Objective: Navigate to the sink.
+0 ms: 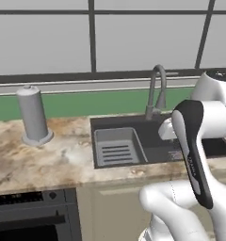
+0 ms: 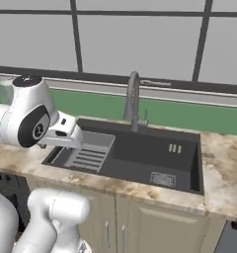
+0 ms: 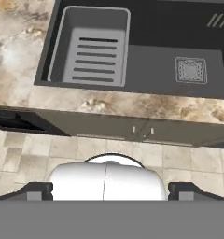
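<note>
The sink (image 1: 155, 141) is a dark grey recessed basin set in the marble counter, straight ahead of the base. A lighter grey slotted drain tray (image 1: 117, 148) lies in its left part, and a tall arched faucet (image 1: 155, 89) rises behind it. In the right base view the sink (image 2: 145, 150) lies in the centre, with the faucet (image 2: 133, 101) at its back rim. The hand view looks down on the sink (image 3: 156, 60), the tray (image 3: 93, 49) and a square drain (image 3: 191, 70). My gripper (image 3: 112, 191) is open and holds nothing, its fingertips (image 3: 39, 190) far apart above the floor in front of the counter.
A grey upright cylinder (image 1: 34, 115) on a round base stands on the counter left of the sink. A black oven (image 1: 35, 216) sits under the counter at lower left. Beige cabinet doors (image 2: 155, 225) are below the sink. A window (image 2: 140, 34) spans the wall behind.
</note>
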Robot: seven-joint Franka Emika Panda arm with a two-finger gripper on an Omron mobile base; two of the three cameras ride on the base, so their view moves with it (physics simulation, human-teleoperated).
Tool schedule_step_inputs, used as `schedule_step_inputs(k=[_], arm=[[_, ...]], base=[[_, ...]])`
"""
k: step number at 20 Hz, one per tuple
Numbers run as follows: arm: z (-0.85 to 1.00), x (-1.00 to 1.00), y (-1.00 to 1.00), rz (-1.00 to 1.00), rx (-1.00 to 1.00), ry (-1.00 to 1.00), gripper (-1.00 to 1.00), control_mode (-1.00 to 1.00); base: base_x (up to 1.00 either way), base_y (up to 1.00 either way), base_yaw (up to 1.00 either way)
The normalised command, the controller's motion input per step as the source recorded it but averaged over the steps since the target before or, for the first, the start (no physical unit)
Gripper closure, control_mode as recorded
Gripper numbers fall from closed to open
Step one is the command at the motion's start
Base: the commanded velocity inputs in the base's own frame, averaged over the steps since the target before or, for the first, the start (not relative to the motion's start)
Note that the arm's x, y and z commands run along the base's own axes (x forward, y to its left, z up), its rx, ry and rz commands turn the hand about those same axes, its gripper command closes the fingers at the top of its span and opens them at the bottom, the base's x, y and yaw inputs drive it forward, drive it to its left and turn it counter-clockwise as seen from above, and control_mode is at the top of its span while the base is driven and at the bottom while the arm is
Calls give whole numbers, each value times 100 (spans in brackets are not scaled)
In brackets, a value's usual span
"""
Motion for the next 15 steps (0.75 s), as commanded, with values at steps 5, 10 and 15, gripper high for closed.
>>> schedule_step_inputs(k=[5, 10, 15], arm=[[0, 0, 0, 0, 0, 0, -100, 100], [0, 0, 0, 0, 0, 0, -100, 100], [0, 0, 0, 0, 0, 0, -100, 100]], base=[[95, -88, 18], [100, -47, -16], [100, -24, -35]])
